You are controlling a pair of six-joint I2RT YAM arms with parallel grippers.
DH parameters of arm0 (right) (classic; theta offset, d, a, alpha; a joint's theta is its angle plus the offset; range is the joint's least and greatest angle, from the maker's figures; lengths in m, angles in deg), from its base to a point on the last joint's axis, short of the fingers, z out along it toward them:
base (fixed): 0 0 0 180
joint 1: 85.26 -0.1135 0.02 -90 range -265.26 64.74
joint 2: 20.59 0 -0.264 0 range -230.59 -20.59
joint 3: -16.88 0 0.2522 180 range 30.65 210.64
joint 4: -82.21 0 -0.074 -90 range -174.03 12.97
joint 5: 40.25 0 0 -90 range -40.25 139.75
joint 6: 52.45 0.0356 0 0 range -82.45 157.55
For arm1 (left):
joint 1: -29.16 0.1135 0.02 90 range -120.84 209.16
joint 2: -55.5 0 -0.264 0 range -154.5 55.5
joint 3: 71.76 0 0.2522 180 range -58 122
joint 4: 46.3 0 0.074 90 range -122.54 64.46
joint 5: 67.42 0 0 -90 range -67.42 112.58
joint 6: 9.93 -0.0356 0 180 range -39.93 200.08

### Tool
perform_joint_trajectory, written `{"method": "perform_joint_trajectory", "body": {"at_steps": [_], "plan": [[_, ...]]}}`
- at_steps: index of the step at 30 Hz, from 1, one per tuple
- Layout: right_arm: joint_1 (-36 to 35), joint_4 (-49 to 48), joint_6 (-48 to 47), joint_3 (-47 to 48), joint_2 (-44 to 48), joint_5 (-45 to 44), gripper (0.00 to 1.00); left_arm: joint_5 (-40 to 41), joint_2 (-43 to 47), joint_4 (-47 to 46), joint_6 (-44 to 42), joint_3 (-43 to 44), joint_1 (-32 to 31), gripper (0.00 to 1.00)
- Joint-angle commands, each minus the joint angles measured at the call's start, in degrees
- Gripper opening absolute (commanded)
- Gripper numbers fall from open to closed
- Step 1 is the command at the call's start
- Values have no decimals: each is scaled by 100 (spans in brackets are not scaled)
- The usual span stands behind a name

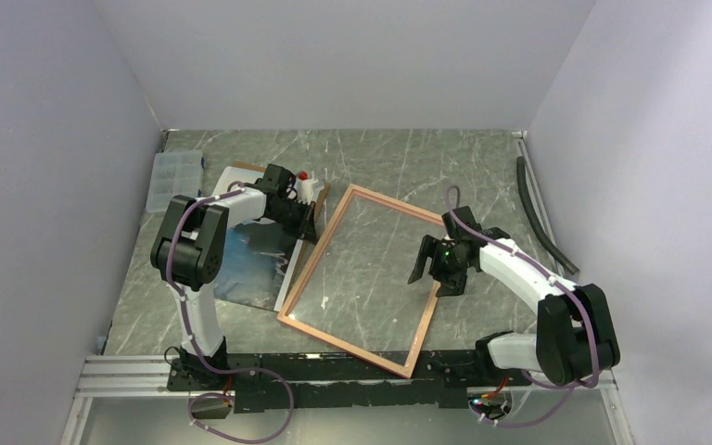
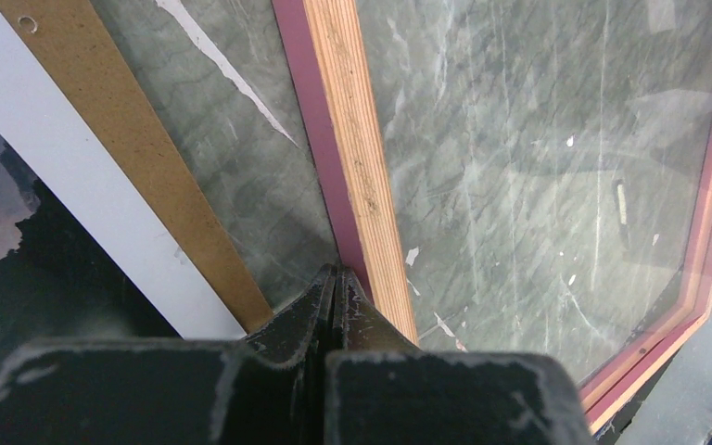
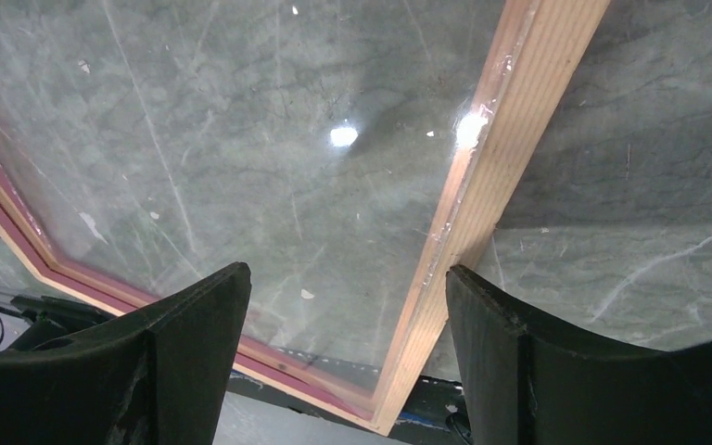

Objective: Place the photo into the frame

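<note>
The frame lies flat in the middle of the table, tan back up, with the marble showing through its pane. The photo lies left of it on a brown backing board, partly under my left arm. In the left wrist view the photo shows dark with a white border. My left gripper is shut with nothing between its fingers, its tips at the pink outer edge of the frame's left rail. My right gripper is open above the frame's right rail, which runs between its fingers.
A clear plastic organiser box sits at the back left. A small red and white piece is part of the left gripper. A black strip runs along the right wall. The frame's near corner reaches the arms' base rail.
</note>
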Motion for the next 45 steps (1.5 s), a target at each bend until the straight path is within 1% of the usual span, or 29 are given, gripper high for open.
{"method": "perform_joint_trajectory", "body": {"at_steps": [1, 24, 32, 35, 38, 45], "plan": [[23, -322, 56, -148, -20, 39, 81, -320, 314, -17, 81, -50, -58, 3], [7, -1392, 506, -318, -424, 546, 79, -332, 86, -174, 101, -125, -74, 3], [14, -2098, 759, -553, -486, 940, 77, -355, 43, -186, 91, -119, -83, 3], [8, -2312, 698, -538, -372, 909, 75, -368, 39, -183, 84, -124, -83, 3], [12, -2294, 645, -447, -324, 772, 75, -374, 30, -172, 75, -132, -99, 3], [9, -2703, 719, -446, -515, 790, 73, -387, 39, -169, 64, -165, -141, 3]]}}
